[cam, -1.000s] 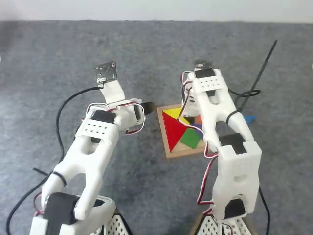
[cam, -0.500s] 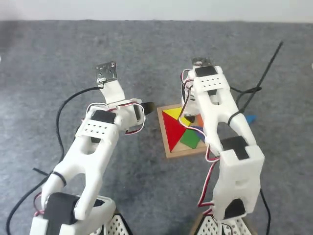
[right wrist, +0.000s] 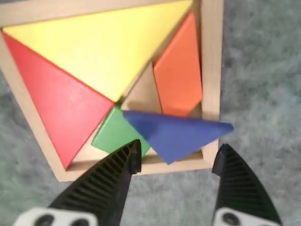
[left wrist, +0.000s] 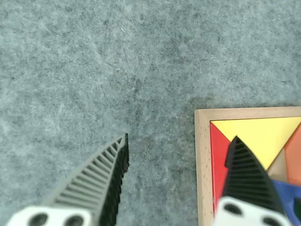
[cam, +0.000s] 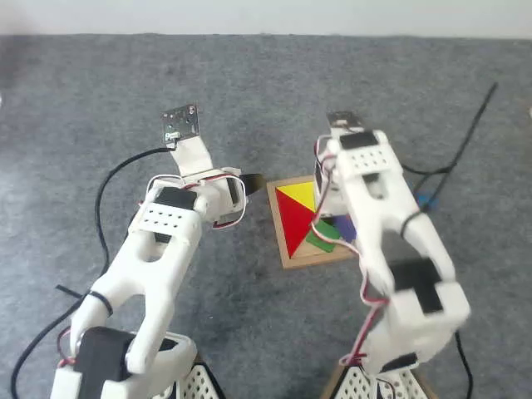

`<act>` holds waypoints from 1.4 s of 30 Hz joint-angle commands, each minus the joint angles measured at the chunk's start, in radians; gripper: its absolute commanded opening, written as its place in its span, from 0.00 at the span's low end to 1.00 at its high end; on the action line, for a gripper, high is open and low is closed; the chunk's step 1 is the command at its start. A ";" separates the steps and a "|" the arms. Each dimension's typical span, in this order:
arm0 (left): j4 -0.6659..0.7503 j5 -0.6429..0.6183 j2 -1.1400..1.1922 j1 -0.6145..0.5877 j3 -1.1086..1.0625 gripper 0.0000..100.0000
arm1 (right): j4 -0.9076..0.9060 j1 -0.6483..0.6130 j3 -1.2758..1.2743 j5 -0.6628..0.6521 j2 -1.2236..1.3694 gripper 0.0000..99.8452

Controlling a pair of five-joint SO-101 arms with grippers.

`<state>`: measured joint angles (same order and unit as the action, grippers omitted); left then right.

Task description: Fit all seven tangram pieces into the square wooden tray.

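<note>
Here's the square wooden tray [right wrist: 211, 56] on the grey counter [left wrist: 94, 70], partly filled. The yellow triangle [right wrist: 103, 47] lies flat along one side and the red triangle [right wrist: 61, 108] is tucked in along the next, the two meeting edge to edge. The orange piece [right wrist: 178, 80] sits against the rim opposite the red one, and the green piece [right wrist: 113, 134] is down near the centre, touching the red. Some bare wood shows between them.

The blue triangle [right wrist: 178, 132] isn't seated. It lies tilted on top, across the green piece and a corner of the orange, with one tip poking out past the tray's rim.

The right claw [right wrist: 179, 148] hangs right over that blue triangle with its jaws spread wide. One finger is out to each side of the triangle's lower point, and it grips nothing.

The left claw [left wrist: 180, 138] is at the tray's red-and-yellow corner, jaws wide apart and empty. One finger is over the bare counter and the other over the red triangle just inside the rim.

From the high view, a small blue piece [cam: 426, 200] lies on the counter beyond the right arm, apart from the tray and mostly hidden.
</note>
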<state>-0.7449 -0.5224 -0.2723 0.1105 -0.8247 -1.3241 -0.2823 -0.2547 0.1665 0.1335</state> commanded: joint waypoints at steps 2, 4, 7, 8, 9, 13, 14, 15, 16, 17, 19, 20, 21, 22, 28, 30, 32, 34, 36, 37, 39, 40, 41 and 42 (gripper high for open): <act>-0.006 0.012 -0.037 0.031 0.015 0.32 | 0.209 0.033 -0.212 -0.014 -0.200 0.27; -0.008 0.012 -0.037 0.048 0.010 0.32 | 0.289 0.047 -0.267 -0.009 -0.214 0.27; -0.008 0.012 -0.037 0.048 0.010 0.32 | 0.398 0.062 -0.324 0.026 -0.214 0.27; -0.008 0.012 -0.037 0.048 0.010 0.32 | 0.433 0.062 -0.345 0.077 -0.214 0.27; -0.008 0.012 -0.037 0.048 0.010 0.32 | 0.463 0.062 -0.362 0.129 -0.216 0.27; -0.008 0.014 -0.037 0.054 0.010 0.32 | 0.526 0.058 -0.385 0.230 -0.216 0.27; -0.008 0.014 -0.037 0.054 0.010 0.32 | 0.533 0.059 -0.385 0.229 -0.216 0.27; -0.008 0.015 -0.037 0.055 0.010 0.32 | 0.536 0.061 -0.385 0.229 -0.216 0.27; -0.008 0.026 -0.037 0.055 0.010 0.32 | 0.535 0.062 -0.384 0.229 -0.217 0.27; -0.006 0.041 -0.037 0.055 0.010 0.32 | 0.529 0.062 -0.384 0.227 -0.223 0.27; -0.005 0.052 -0.037 0.055 0.010 0.32 | 0.510 0.062 -0.384 0.227 -0.229 0.27; -0.005 0.052 -0.037 0.055 0.010 0.32 | 0.496 0.059 -0.384 0.227 -0.237 0.27; -0.005 0.052 -0.037 0.055 0.010 0.32 | 0.483 0.054 -0.384 0.227 -0.249 0.27; -0.003 0.052 -0.037 0.055 0.010 0.32 | 0.470 0.050 -0.384 0.230 -0.268 0.27; -0.002 0.052 -0.037 0.055 0.008 0.32 | 0.443 -0.008 -0.384 0.322 -0.414 0.27; -0.002 0.052 -0.037 0.055 0.008 0.32 | 0.470 -0.019 -0.385 0.330 -0.429 0.27; -0.003 0.052 -0.037 0.055 0.008 0.32 | 0.519 -0.025 -0.385 0.333 -0.407 0.27; -0.005 0.052 -0.037 0.055 0.008 0.32 | 0.576 -0.024 -0.382 0.333 -0.357 0.27; -0.006 0.052 -0.037 0.055 0.008 0.32 | 0.611 -0.022 -0.361 0.336 -0.291 0.27; -0.006 0.052 -0.037 0.055 0.008 0.32 | 0.616 -0.021 -0.341 0.353 -0.254 0.26; -0.003 0.052 -0.035 0.055 0.008 0.32 | 0.613 -0.024 -0.287 0.382 -0.177 0.23; -0.003 0.052 -0.035 0.055 0.008 0.32 | 0.611 -0.028 -0.261 0.387 -0.143 0.21; -0.003 0.052 -0.035 0.055 0.008 0.32 | 0.611 -0.039 -0.238 0.387 -0.117 0.21; -0.003 0.054 -0.035 0.055 0.008 0.32 | 0.610 -0.053 -0.215 0.387 -0.090 0.21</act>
<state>-0.7449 -0.4795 -0.2723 0.1580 -0.8247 -0.7258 -0.2961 -0.5616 0.5347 -0.0061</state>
